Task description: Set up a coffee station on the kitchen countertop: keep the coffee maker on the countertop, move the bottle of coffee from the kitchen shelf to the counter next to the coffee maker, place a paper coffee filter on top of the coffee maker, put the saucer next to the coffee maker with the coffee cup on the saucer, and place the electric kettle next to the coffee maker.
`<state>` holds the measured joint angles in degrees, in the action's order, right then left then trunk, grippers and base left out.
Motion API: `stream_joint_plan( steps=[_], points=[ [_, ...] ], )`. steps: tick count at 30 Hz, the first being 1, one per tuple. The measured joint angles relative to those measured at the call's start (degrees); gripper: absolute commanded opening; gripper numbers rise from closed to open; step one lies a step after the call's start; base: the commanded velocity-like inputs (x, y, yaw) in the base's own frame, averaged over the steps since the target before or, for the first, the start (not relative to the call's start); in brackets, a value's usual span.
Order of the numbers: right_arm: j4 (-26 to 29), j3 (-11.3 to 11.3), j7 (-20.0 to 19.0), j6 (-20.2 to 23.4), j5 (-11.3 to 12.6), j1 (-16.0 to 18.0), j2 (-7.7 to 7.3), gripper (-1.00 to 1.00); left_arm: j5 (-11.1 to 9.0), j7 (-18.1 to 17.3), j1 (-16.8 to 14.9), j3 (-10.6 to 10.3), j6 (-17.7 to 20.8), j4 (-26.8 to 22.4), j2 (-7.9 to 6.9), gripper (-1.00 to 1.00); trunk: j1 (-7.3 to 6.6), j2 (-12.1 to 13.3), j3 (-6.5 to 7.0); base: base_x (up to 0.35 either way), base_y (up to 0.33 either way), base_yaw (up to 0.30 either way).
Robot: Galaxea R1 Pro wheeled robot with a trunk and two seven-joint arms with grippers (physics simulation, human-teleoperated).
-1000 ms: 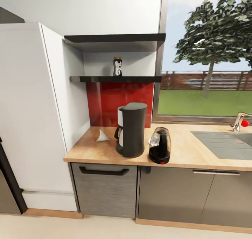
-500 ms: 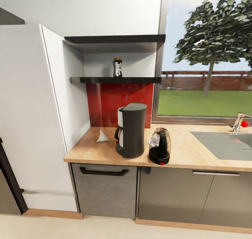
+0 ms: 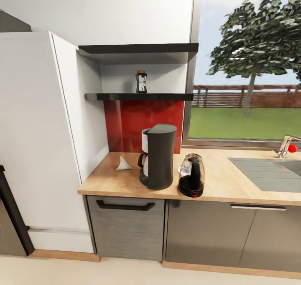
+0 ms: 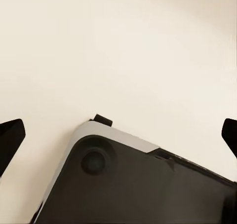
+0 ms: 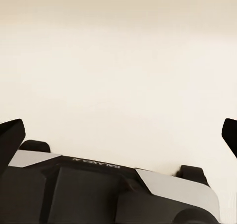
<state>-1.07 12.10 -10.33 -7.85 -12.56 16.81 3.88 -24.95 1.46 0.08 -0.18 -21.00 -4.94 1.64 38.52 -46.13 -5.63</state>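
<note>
Bottle of coffee (image 3: pixel 141 81) upright on the kitchen shelf (image 3: pixel 138 96), directly above the countertop's (image 3: pixel 234 184) back-left corner and coffee maker (image 3: pixel 158 155); left gripper (image 4: pixel 118 135) and right gripper (image 5: pixel 118 135), fingers spread, point floorward, neither evidently nearer.

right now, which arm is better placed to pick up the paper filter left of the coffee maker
Left, probably. The paper coffee filter lies on the countertop left of the coffee maker, on that arm's side. Both the left gripper and right gripper hang open over the floor, so neither leads.
</note>
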Motion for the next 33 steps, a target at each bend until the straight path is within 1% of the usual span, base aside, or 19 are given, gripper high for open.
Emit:
stream_joint_plan(
  steps=[9,16,22,33],
  points=[
    [0.0,0.2,0.6,-0.1,0.3,0.0,-0.09,1.00,0.0,0.0,0.0,-0.1,0.1,0.1,-0.15,1.00,-0.01,0.0,0.00,0.074,0.312,0.000],
    [0.0,0.4,1.5,-0.3,0.5,0.0,-0.01,1.00,0.0,0.0,0.0,-0.2,0.1,0.1,-0.18,1.00,-0.02,0.0,0.00,0.176,0.319,0.000],
    [0.0,0.5,2.7,-1.3,0.5,0.0,0.00,1.00,0.1,0.0,0.0,-0.2,0.1,0.2,-0.16,1.00,-0.02,0.0,0.00,0.193,0.310,0.000],
    [0.0,0.6,2.9,-1.6,0.7,0.0,-0.01,1.00,0.1,0.0,0.0,-0.2,0.2,0.2,-0.16,1.00,-0.02,0.0,0.00,0.195,0.306,0.000]
  ],
)
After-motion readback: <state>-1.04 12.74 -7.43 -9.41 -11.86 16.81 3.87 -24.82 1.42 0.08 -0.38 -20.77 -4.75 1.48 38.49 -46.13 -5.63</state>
